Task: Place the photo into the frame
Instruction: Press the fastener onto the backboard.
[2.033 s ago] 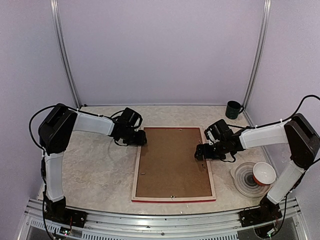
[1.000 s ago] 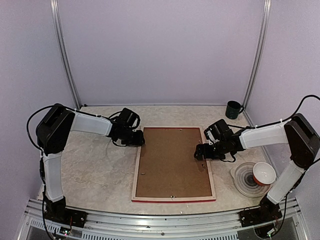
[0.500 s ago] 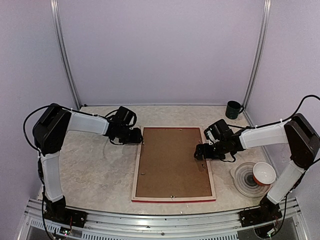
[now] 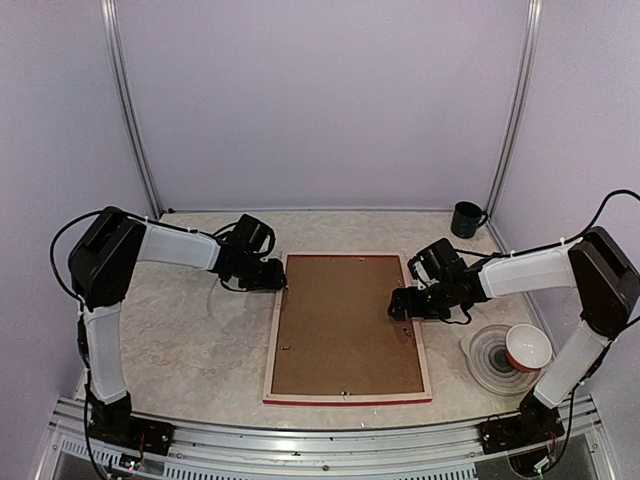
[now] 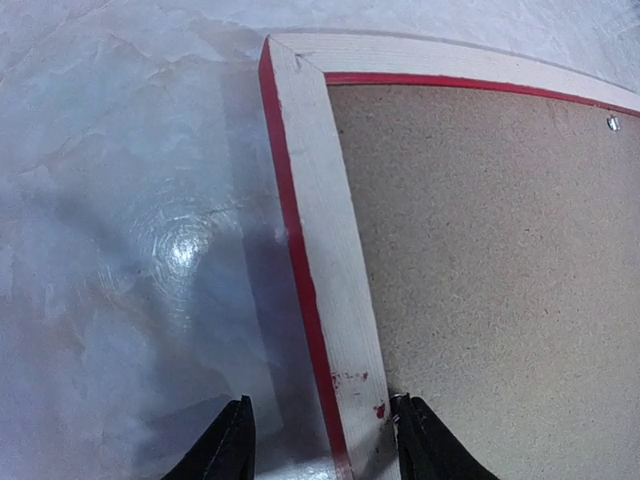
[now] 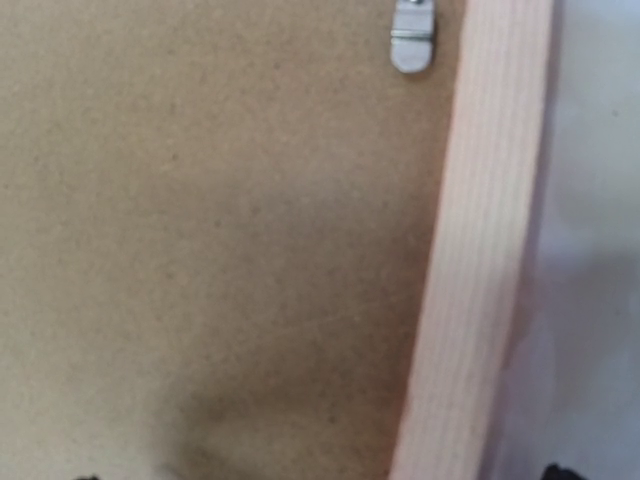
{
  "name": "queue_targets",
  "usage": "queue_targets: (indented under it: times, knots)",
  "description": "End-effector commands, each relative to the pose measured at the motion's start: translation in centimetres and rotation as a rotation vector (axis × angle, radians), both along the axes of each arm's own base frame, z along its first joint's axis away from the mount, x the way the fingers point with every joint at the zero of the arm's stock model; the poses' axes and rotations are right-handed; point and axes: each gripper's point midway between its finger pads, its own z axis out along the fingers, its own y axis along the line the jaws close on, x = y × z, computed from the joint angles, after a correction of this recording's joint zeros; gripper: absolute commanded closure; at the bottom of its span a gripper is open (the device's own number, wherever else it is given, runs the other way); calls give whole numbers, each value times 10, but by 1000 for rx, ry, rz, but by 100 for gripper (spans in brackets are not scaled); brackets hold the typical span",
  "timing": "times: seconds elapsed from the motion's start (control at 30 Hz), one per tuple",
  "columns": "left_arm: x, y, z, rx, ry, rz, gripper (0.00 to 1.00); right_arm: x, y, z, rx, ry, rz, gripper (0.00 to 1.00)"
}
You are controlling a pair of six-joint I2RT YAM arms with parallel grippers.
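Note:
The frame (image 4: pixel 276 330) lies face down on the table, pale wood back up and red edge showing, with a brown backing board (image 4: pixel 345 325) set inside it. The photo is hidden. My left gripper (image 4: pixel 281 276) is low at the upper part of the left rail (image 5: pixel 325 220). It is open and straddles that rail: one fingertip (image 5: pixel 232 445) stands off the red edge, the other sits at the board's edge (image 5: pixel 500 260). My right gripper (image 4: pixel 400 305) is open wide over the right rail (image 6: pixel 490 250) and the board (image 6: pixel 220 230), near a metal tab (image 6: pixel 412 40).
A dark green mug (image 4: pixel 465 218) stands at the back right corner. A stack of clear bowls (image 4: pixel 492 362) holding a red-and-white bowl (image 4: pixel 528 347) sits right of the frame, under my right forearm. Metal posts rise at both back corners.
My left gripper drew back leftwards from over the frame's upper left rail, then edged slightly right again. The right arm and the frame have not moved.

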Motion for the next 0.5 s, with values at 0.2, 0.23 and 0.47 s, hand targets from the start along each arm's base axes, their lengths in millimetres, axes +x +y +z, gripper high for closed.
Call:
queue_targets:
  times: [0.2, 0.23, 0.47]
  knots:
    - [5, -4, -10, 107, -4, -4, 55, 3, -1, -4, -4, 7, -1, 4]
    - [4, -4, -11, 118, -1, -6, 56, 3, -1, -3, -5, 6, 1, 4]
    - [2, 0, -11, 148, -7, 5, 57, 3, -2, -5, -11, 6, 2, 4]
